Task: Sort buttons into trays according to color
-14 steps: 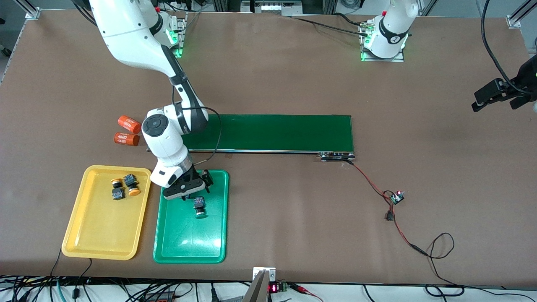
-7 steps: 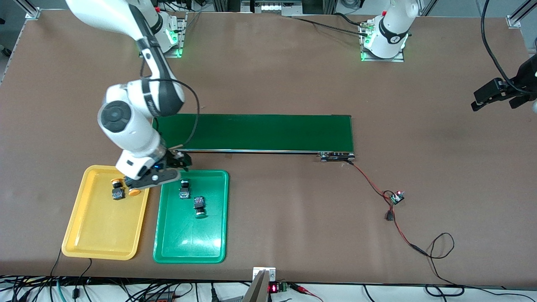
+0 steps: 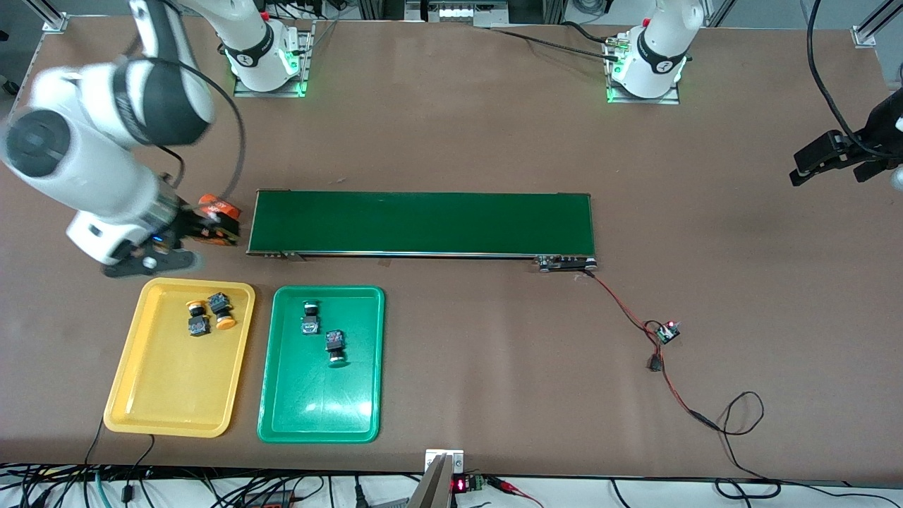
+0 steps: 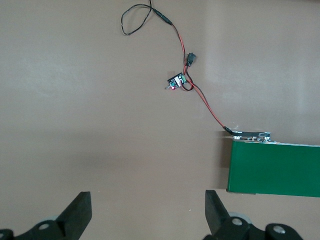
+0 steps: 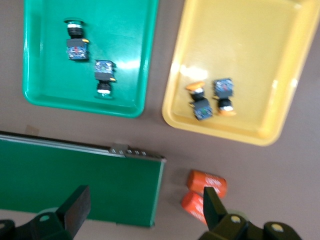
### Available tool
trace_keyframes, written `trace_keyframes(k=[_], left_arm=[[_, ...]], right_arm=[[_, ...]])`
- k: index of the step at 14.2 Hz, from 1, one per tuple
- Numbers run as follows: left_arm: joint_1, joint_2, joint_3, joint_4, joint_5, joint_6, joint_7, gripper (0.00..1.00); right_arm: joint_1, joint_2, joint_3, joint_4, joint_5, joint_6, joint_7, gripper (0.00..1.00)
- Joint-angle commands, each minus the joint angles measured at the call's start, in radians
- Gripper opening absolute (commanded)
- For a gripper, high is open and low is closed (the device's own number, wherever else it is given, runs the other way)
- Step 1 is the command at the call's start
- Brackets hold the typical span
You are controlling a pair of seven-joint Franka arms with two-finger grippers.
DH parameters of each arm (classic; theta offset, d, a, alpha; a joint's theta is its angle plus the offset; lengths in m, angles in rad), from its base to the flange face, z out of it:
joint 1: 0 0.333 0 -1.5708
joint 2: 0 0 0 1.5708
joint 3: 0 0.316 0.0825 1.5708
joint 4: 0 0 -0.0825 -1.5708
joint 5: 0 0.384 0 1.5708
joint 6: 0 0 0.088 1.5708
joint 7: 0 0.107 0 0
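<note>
The right gripper (image 3: 166,247), fingers spread wide and holding nothing, hangs over the bare desk by the orange cylinders (image 3: 215,219), above the yellow tray's (image 3: 141,395) edge farthest from the front camera. Two yellow-orange buttons (image 3: 208,314) lie in that tray's end nearest the conveyor belt (image 3: 423,222), and two green buttons (image 3: 322,333) lie likewise in the green tray (image 3: 317,416) beside it. The left gripper (image 4: 147,212) waits, also wide and empty, over the desk's edge at the left arm's end.
</note>
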Motion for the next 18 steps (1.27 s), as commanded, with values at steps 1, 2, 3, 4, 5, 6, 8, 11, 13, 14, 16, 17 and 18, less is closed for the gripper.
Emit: trace_keyframes(k=[1, 2, 3, 4, 5, 6, 8, 11, 13, 14, 16, 17, 18], left_arm=[[-0.002, -0.005, 0.001, 0.015, -0.009, -0.015, 0.008, 1.00], [-0.002, -0.005, 0.001, 0.015, -0.011, -0.015, 0.008, 1.00], [-0.002, -0.005, 0.001, 0.015, -0.011, -0.015, 0.008, 1.00], [-0.001, -0.005, 0.003, 0.015, -0.009, -0.015, 0.010, 1.00], [0.002, -0.005, 0.003, 0.015, -0.009, -0.015, 0.010, 1.00], [0.002, -0.005, 0.003, 0.015, -0.009, -0.015, 0.010, 1.00], [-0.001, -0.007, 0.000, 0.015, -0.009, -0.016, 0.010, 1.00], [-0.001, -0.007, 0.001, 0.015, -0.009, -0.016, 0.010, 1.00], [-0.001, -0.007, 0.001, 0.015, -0.009, -0.016, 0.010, 1.00], [-0.001, -0.007, 0.001, 0.015, -0.009, -0.016, 0.010, 1.00], [-0.001, -0.007, 0.001, 0.015, -0.008, -0.016, 0.010, 1.00], [-0.001, -0.005, 0.001, 0.015, -0.006, -0.016, 0.010, 1.00], [-0.001, -0.007, 0.001, 0.015, -0.008, -0.016, 0.010, 1.00]], right_arm=[[-0.080, -0.097, 0.025, -0.012, -0.017, -0.083, -0.008, 1.00], [-0.106, -0.121, 0.039, -0.012, -0.023, -0.109, -0.010, 1.00], [-0.153, -0.148, 0.074, -0.012, -0.029, -0.131, -0.025, 1.00], [-0.231, -0.173, 0.137, -0.012, -0.031, -0.142, -0.054, 1.00], [-0.319, -0.196, 0.206, -0.013, -0.031, -0.156, -0.080, 1.00], [-0.362, -0.213, 0.241, -0.013, -0.032, -0.169, -0.092, 1.00], [-0.379, -0.251, 0.249, -0.013, -0.034, -0.205, -0.094, 1.00], [-0.469, -0.286, 0.314, -0.013, -0.037, -0.237, -0.117, 1.00], [-0.468, -0.285, 0.317, -0.013, -0.043, -0.255, -0.126, 1.00], [-0.465, -0.280, 0.318, -0.013, -0.044, -0.257, -0.126, 1.00], [-0.461, -0.276, 0.320, -0.013, -0.045, -0.259, -0.122, 1.00], [-0.456, -0.276, 0.320, -0.012, -0.045, -0.262, -0.125, 1.00], [-0.456, -0.280, 0.320, -0.013, -0.045, -0.262, -0.126, 1.00]])
